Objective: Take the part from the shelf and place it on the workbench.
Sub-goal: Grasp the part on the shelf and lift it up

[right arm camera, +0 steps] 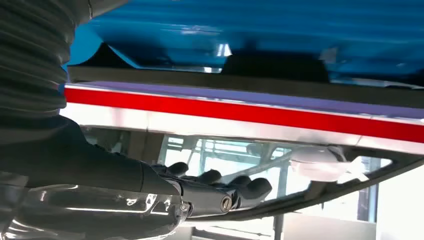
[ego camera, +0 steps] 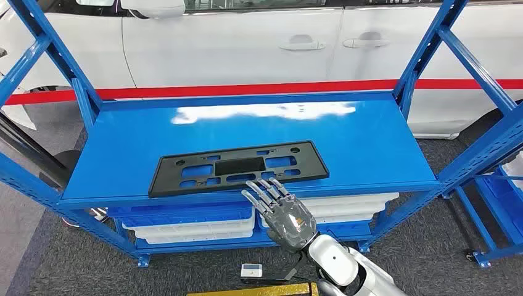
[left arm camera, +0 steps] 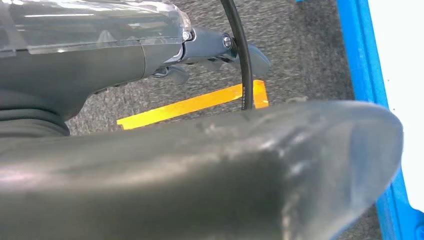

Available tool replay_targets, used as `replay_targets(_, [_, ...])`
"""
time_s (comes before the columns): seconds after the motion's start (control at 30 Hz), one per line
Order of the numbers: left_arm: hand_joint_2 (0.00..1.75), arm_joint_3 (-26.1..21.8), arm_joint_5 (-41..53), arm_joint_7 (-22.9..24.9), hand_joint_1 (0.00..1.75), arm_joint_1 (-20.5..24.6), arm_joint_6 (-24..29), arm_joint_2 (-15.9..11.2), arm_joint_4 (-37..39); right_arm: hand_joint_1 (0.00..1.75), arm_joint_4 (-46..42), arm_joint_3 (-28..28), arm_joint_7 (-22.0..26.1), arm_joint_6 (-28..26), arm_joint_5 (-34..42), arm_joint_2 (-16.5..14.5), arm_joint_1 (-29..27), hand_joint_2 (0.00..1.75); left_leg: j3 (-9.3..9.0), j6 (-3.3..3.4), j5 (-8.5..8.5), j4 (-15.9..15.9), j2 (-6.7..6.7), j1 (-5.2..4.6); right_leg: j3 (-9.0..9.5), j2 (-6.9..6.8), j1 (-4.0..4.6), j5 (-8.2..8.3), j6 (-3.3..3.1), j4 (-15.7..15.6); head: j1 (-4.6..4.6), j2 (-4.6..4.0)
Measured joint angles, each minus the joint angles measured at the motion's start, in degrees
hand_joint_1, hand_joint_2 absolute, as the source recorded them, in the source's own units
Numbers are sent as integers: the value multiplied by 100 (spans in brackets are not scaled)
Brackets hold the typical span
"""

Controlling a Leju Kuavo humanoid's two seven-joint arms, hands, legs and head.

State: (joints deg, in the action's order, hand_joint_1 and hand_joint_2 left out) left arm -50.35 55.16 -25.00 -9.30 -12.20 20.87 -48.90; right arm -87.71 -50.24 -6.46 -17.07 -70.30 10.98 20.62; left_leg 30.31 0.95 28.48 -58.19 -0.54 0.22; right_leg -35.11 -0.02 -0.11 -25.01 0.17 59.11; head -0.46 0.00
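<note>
A flat black plastic part (ego camera: 237,166) with several cut-outs lies on the top of the blue shelf (ego camera: 370,142), close to its front edge. My right hand (ego camera: 280,209) reaches up from below the shelf front. Its fingers are spread and straight, their tips over the part's near edge, and it holds nothing. In the right wrist view the fingers (right arm camera: 220,182) stretch out straight, with the part (right arm camera: 275,66) a dark shape on the blue surface beyond. In the left wrist view my left hand (left arm camera: 210,55) hangs over the grey floor, its thumb (left arm camera: 250,170) apart from the fingers, holding nothing.
A white car (ego camera: 247,43) with a red tape stretched in front of it stands right behind the shelf. White and blue bins (ego camera: 191,225) fill the lower level. Blue uprights frame both sides, and another blue rack (ego camera: 499,185) stands at the right. A small white device (ego camera: 251,269) is fixed to my right wrist, and yellow tape (left arm camera: 195,102) lies on the floor.
</note>
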Motion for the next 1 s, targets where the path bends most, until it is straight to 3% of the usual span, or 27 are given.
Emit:
replay_targets(0.13, [0, -56, 25, -25, 0, 39, -2, 9, 9, 0, 39, -7, -13, 37, 31, -45, 38, 175, -49, -92, 48, 36, 18, 6, 50, 36, -22, -51, -71, -83, 1, -2])
replay_targets(0.2, [0, -92, 52, -37, 0, 70, 4, 11, 15, 0, 68, -7, -18, 47, 43, -83, 66, 175, 52, -154, 203, -247, 24, 8, 146, 31, -57, -79, -135, -146, -2, -1])
replay_targets(0.3, [0, -134, 81, -41, 0, 87, 6, 11, 32, 0, 117, -15, -22, 54, 56, -127, 91, 175, 700, -214, 590, -1352, 24, 32, 259, 10, -52, -162, -190, -163, -3, -1])
replay_targets(0.33, [0, -148, 83, -41, 0, 82, 4, 11, 38, 0, 132, -22, -24, 54, 61, -130, 89, 175, 886, -224, 588, -1586, 25, 37, 298, 11, -49, -198, -191, -161, -4, -1])
replay_targets(0.37, [0, -164, 84, -41, 0, 76, 2, 11, 43, 0, 144, -30, -26, 56, 70, -131, 87, 175, 971, -226, 467, -1607, 25, 39, 344, 16, -47, -235, -187, -160, -4, -1])
replay_targets(0.43, [0, -195, 82, -41, 0, 70, 0, 11, 50, 0, 157, -42, -36, 67, 86, -139, 90, 175, 811, -197, -57, -998, 25, 40, 464, 28, -45, -321, -165, -159, -4, -1])
replay_targets(0.5, [0, -225, 78, -41, 0, 83, 2, 11, 56, 0, 163, -47, -48, 86, 101, -159, 106, 175, 552, -137, -404, -295, 24, 23, 539, 35, -33, -401, -122, -154, -3, -1])
replay_targets(0.53, [0, -234, 77, -41, 0, 88, 5, 11, 60, 0, 167, -50, -51, 94, 107, -171, 117, 175, 487, -107, -453, -111, 22, 10, 542, 37, -27, -425, -91, -153, -2, -1])
replay_targets(0.63, [0, -247, 76, -50, 0, 85, 9, 14, 68, 0, 170, -61, -56, 130, 125, -198, 142, 175, 447, -30, -406, -16, 12, 6, 539, 38, -23, -468, 4, -158, -2, -1])
replay_targets(0.7, [0, -250, 69, -56, 0, 86, 5, 18, 69, 0, 169, -63, -56, 153, 141, -208, 168, 175, 374, 36, -385, 40, 12, 36, 456, 27, -31, -602, 60, 80, 4, -1])
replay_targets(0.73, [0, -250, 65, -57, 0, 92, 3, 20, 69, 0, 172, -64, -56, 163, 148, -211, 181, 175, 338, 66, -370, 59, 15, 44, 302, 22, -44, -728, 83, 376, 7, -1])
replay_targets(0.8, [0, -250, 51, -57, 0, 109, 8, 21, 72, 0, 189, -74, -58, 191, 159, -215, 197, 175, 293, 101, -324, 62, 17, 41, -173, 18, -58, -994, 116, 1141, 11, -1])
replay_targets(0.83, [0, -250, 46, -57, 0, 113, 11, 22, 74, 0, 205, -81, -62, 216, 166, -218, 197, 175, 265, 104, -299, 61, 16, 40, -376, 18, -64, -1027, 127, 1406, 11, -1])
replay_targets(0.87, [0, -250, 43, -57, 0, 111, 14, 22, 77, 0, 225, -87, -69, 244, 176, -221, 197, 175, 227, 100, -271, 60, 13, 40, -485, 17, -68, -943, 130, 1472, 11, 0])
replay_targets(0.9, [0, -249, 40, -62, 0, 108, 15, 22, 80, 0, 244, -92, -79, 279, 191, -228, 204, 175, 180, 91, -241, 59, 10, 40, -480, 14, -71, -741, 127, 1317, 11, -1])
replay_targets(0.97, [0, -241, 42, -81, 0, 103, 15, 25, 85, 0, 287, -93, -111, 362, 228, -255, 244, 175, 88, 55, -167, 54, 5, 35, -228, 6, -70, -229, 95, 594, 11, -2])
replay_targets(1.0, [0, -237, 49, -97, 0, 112, 15, 26, 87, 0, 317, -96, -132, 417, 251, -287, 284, 175, 64, 26, -129, 42, 3, 24, -101, 5, -60, -76, 69, 262, 11, -2])
